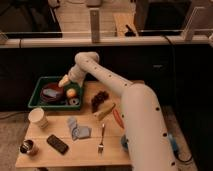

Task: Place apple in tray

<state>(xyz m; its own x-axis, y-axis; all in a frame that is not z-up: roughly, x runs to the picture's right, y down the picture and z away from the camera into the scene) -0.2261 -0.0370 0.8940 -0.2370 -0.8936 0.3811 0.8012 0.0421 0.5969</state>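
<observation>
Since the apple (71,92) looks to lie inside the tray (35,96), at its right end beside the dark plate (51,93), and my jaws hover just above it over the tray, I judge a clean let-go remains. I cannot tell how wide my jaws stand, so I would part them fully, then rise straight up, clear of the tray's right wall.

Lab-like test area, glass partition (107,22), wooden table (85,147), hand (64,81) above green tray (34,95)
</observation>
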